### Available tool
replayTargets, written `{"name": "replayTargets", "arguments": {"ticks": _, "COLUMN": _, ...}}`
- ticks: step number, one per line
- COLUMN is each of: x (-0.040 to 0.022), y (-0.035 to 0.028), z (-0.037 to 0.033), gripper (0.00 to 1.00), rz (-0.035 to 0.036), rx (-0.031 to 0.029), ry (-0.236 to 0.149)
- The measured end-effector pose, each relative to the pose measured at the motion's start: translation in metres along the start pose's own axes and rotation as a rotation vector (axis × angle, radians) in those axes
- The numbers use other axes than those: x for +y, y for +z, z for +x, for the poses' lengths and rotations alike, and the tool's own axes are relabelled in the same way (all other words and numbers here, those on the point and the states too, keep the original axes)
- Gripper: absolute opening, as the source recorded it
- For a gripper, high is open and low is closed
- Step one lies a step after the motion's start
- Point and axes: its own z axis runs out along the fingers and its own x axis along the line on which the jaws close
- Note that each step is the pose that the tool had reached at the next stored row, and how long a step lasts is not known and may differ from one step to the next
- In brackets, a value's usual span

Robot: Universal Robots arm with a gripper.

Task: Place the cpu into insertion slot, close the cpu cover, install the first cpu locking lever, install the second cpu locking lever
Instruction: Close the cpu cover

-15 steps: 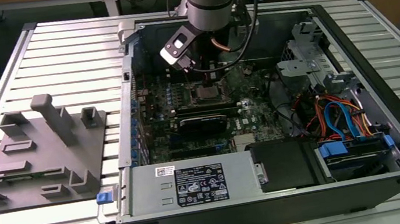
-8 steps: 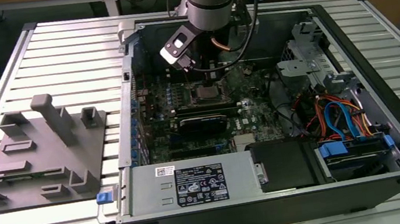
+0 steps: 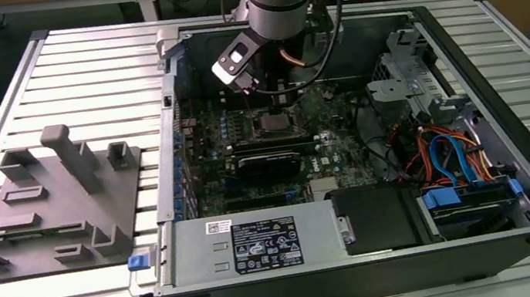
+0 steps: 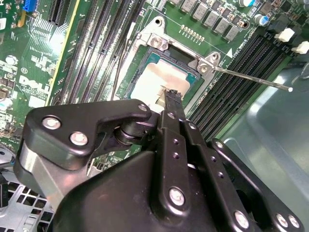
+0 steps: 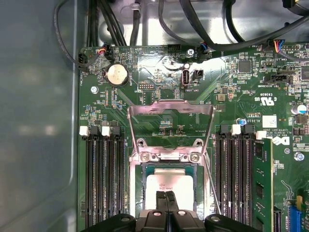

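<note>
Desktop computer case (image 3: 388,279) lying open on a slatted metal table (image 3: 87,64), with the robot arm reaching down into it over the green motherboard (image 5: 231,92). The gripper (image 5: 166,194) has its two black fingers (image 5: 162,205) pressed flat together with nothing between them. In both wrist views their tips meet the pale silver top of the cpu (image 5: 169,181). The cpu sits inside the insertion slot (image 5: 166,155), which lies between two banks of long black memory slots (image 5: 104,183). The cpu cover (image 5: 169,105), a thin silver frame, stands lifted off the socket, and the board shows through its window. In the second wrist view a thin metal locking lever (image 4: 251,79) sticks out sideways, raised clear of the board. A round silver coin battery (image 5: 116,75) sits beyond the cover. The board carries white printed lettering and a small white sticker (image 5: 269,121). In the exterior view the grey power supply bears a dark label (image 3: 266,243) with white print and symbols and a smaller white barcode sticker (image 3: 217,226). A grey moulded fixture block (image 3: 57,224) rests on the table at the exterior view's left.
</note>
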Motion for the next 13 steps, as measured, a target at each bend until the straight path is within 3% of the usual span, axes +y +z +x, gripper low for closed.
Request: {"name": "replayTargets", "arguments": {"ticks": 13, "x": 0.0001, "y": -0.0022, "z": 0.0002, "gripper": 0.11, "rz": 0.0013, "rx": 0.0011, "ry": 0.0}}
